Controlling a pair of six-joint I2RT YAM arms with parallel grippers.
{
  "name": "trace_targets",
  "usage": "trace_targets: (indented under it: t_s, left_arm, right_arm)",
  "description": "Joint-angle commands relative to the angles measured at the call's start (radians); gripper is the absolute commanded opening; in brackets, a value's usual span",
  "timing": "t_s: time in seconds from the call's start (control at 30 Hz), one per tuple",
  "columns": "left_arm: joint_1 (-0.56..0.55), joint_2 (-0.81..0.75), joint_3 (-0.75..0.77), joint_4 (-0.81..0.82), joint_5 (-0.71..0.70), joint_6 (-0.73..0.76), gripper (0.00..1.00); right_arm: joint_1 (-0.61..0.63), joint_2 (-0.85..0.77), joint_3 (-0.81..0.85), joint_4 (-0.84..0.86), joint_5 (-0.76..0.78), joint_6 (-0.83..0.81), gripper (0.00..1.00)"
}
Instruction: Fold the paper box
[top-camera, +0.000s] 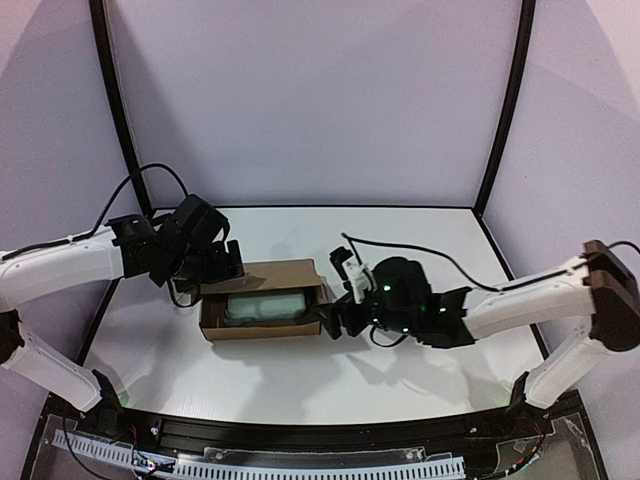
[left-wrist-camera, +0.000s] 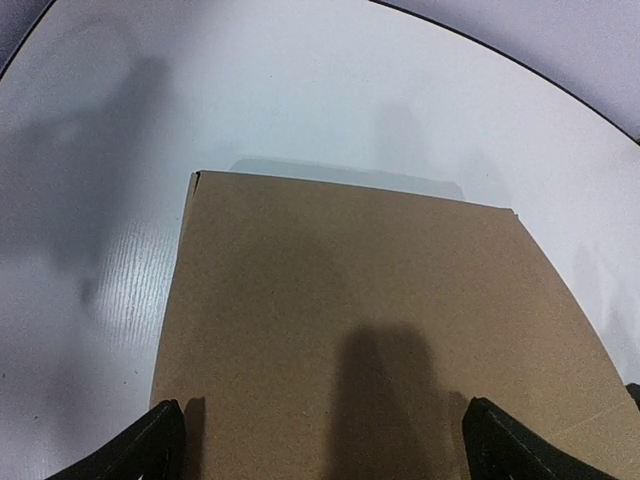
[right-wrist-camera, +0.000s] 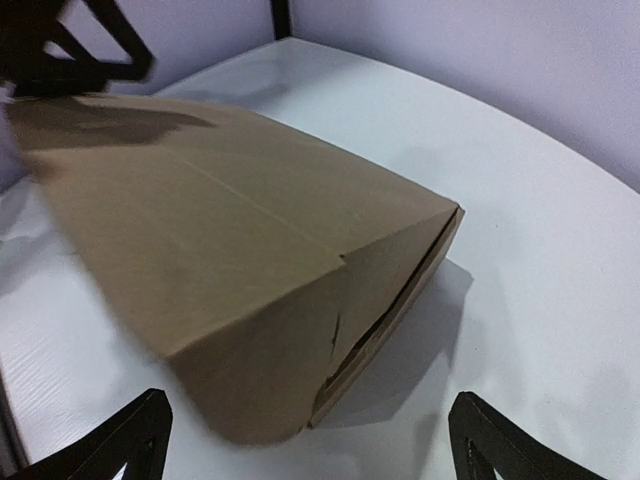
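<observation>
Top external view: the paper box (top-camera: 262, 328) lies near the middle of the white worktop (top-camera: 420, 250), with a pale oblong object (top-camera: 265, 306) showing inside. The left gripper (top-camera: 228, 268) is at its far left corner and the right gripper (top-camera: 335, 318) at its right end. Left wrist view: jaws wide above the brown cardboard, gripping nothing. Right wrist view: jaws wide, facing the box's end, holding nothing.

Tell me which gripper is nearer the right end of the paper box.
Right. The right gripper, open, sits just off that end of the paper box; the left gripper, also open, is at its far-left corner.
</observation>
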Motion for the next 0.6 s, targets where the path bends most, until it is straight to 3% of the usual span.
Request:
trace_targets:
  t_s: [0.0,0.17,0.3,0.43,0.47,0.57]
  left_arm:
    - [0.005,-0.010,-0.033,0.003,0.019,-0.014,0.99]
    - [0.006,-0.008,-0.055,0.009,0.025,-0.018,0.99]
    - [0.006,-0.004,-0.064,0.002,0.026,-0.018,0.99]
    - [0.006,-0.008,-0.084,0.009,0.030,-0.013,0.99]
    - [0.006,-0.006,-0.087,0.008,0.032,-0.010,0.99]
    - [0.006,0.003,-0.090,0.006,0.033,-0.007,0.99]
  right_arm:
    - [0.011,-0.147,-0.043,-0.100,-0.130,-0.030,0.98]
    - [0.011,-0.281,-0.042,-0.178,-0.302,-0.040,0.98]
    - [0.011,-0.297,0.025,-0.221,-0.296,-0.035,0.98]
    - [-0.003,-0.226,0.205,-0.412,-0.157,0.050,0.98]
    - [-0.027,-0.175,0.288,-0.508,-0.148,0.107,0.99]
    - [-0.089,-0.075,0.383,-0.571,-0.215,0.166,0.96]
